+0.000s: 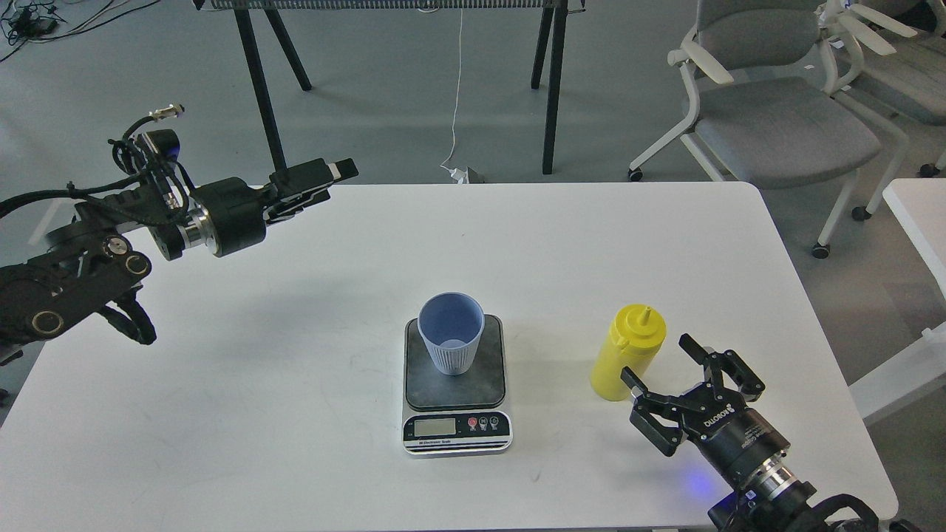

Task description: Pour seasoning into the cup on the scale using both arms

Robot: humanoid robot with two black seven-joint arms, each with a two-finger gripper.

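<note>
The light-blue ribbed cup (pixel 451 334) stands upright and empty on the dark plate of the scale (pixel 456 384) in the middle of the white table. The yellow seasoning bottle (pixel 628 351) stands upright on the table to the scale's right, its cone nozzle up. My right gripper (pixel 660 360) is open just right of and in front of the bottle, its fingers spread beside the bottle and not gripping it. My left gripper (pixel 325 177) hovers over the table's far left edge, well away from the cup; its fingers look close together and hold nothing.
The white table (pixel 295 332) ends close behind my left gripper and to the right of my right arm. Black stand legs (pixel 550 89) and a grey office chair (pixel 768 111) stand beyond the table. Another white table edge (pixel 916 214) is at far right.
</note>
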